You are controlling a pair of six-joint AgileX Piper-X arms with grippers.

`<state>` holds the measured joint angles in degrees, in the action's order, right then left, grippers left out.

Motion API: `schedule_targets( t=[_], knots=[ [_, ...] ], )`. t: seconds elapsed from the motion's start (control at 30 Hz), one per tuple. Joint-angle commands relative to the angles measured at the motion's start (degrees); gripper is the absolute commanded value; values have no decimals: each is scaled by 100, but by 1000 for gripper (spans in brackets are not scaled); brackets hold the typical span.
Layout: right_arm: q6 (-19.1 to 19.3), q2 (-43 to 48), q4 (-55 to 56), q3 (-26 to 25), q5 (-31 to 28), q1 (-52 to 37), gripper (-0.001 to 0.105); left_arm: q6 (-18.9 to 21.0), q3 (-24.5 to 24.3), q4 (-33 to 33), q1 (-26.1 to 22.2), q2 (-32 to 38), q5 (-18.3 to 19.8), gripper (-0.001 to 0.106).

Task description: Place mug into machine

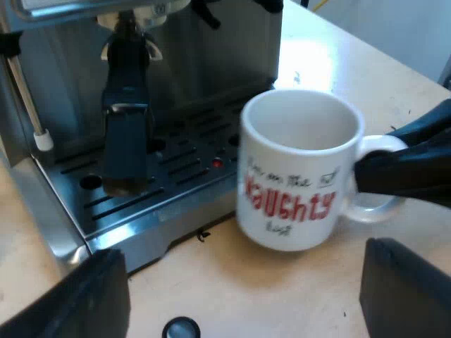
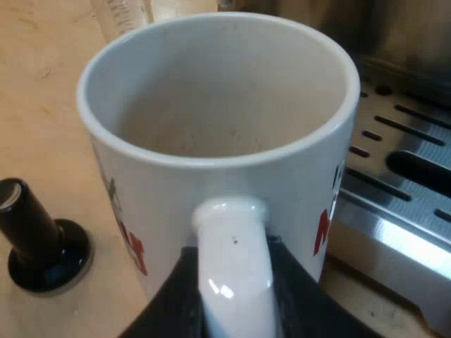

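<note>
A white mug (image 1: 299, 169) with red lettering is held by its handle (image 2: 236, 282) in my right gripper (image 2: 236, 296), which is shut on it. The mug looks empty and sits a little tilted at the front edge of the espresso machine's drip tray (image 1: 176, 176), over the table. The right gripper (image 1: 402, 172) reaches the handle from the side away from the machine. My left gripper (image 1: 243, 306) is open, its fingers (image 1: 77, 299) wide apart over the table in front of the mug, holding nothing.
The holder's dark handle (image 1: 127, 134) hangs from the machine's front above the slotted tray. A tamper with a black knob (image 2: 35, 239) stands on the table beside the mug. A clear measuring glass (image 2: 127, 14) stands beyond the mug. The tray's grate (image 2: 402, 169) lies close by.
</note>
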<state>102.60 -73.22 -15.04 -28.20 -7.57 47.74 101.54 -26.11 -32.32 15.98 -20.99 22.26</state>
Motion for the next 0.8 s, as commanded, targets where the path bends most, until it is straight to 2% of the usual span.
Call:
schedule_targets(
  t=[0.03, 0.1, 0.23, 0.37, 0.5, 0.8],
  knots=[
    [4, -143, -444, -376, -395, 82, 0, -19, -1, 30, 31, 6, 77, 69],
    [-14, -360, -442, -618, -638, 123, 0, -19, -1, 4, 31, 6, 76, 69],
    [-395, -839, -403, -1118, -772, 121, 0, -19, -1, 3, 31, 6, 76, 69],
    [-431, -1263, -403, -1487, -774, 121, 0, -19, -1, 3, 31, 6, 76, 69],
    [-431, -1547, -403, -1689, -809, 121, 0, -19, -1, 3, 31, 6, 76, 69],
    [-525, -1849, -457, -1730, -1028, 121, 0, -19, -1, 3, 31, 6, 88, 69]
  ],
)
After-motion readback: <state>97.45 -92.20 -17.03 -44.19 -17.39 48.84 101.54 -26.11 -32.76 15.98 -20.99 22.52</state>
